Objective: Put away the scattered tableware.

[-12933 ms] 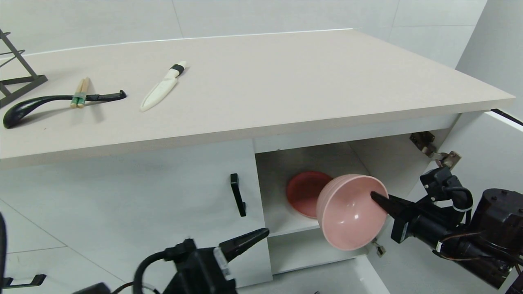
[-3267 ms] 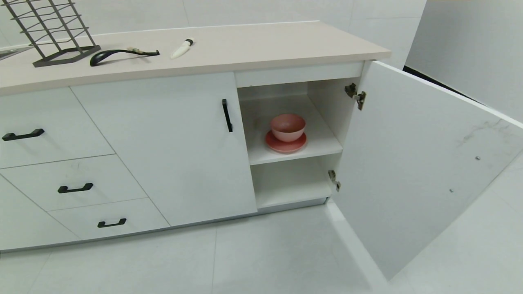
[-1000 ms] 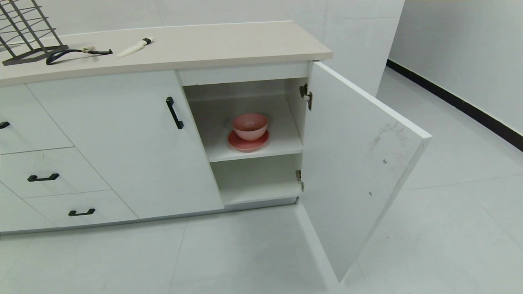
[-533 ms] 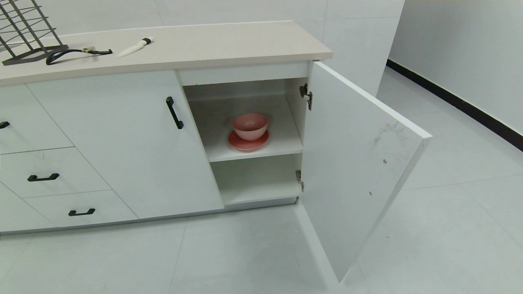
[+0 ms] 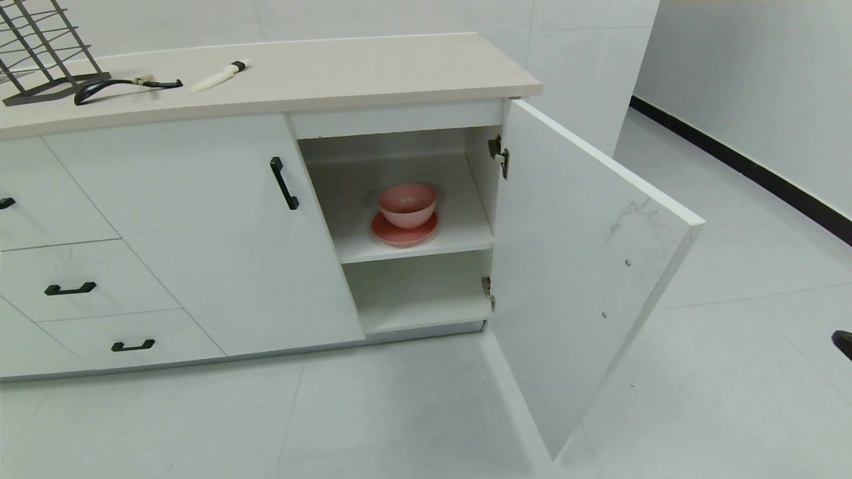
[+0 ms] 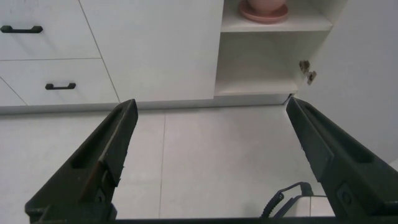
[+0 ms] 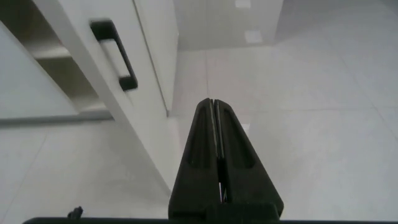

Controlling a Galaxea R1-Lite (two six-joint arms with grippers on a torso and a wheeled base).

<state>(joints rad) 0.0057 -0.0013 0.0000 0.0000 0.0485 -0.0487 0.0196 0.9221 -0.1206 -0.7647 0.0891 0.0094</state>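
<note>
The pink bowl (image 5: 407,205) has been let go and set on the red plate (image 5: 404,235) in the cupboard (image 5: 464,234). The right gripper (image 7: 214,104) is closed tight, the left gripper (image 6: 209,106) spread wide, nothing held. The knife (image 5: 218,76) and ladle (image 5: 120,86) are left out.

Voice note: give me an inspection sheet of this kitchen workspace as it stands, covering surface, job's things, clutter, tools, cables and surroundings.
Surface: beige counter, items only toward its left end.
Job's things: pink bowl sits on red plate on the upper shelf of the open cupboard; black ladle and white knife lie on the counter.
Clutter: wire rack on the counter beside the ladle.
Tools: left tool open, empty; right tool shut, empty, beside the open cupboard door.
Cables: one black loop close to the left tool.
Surroundings: pale tiled floor; drawers with black handles.
</note>
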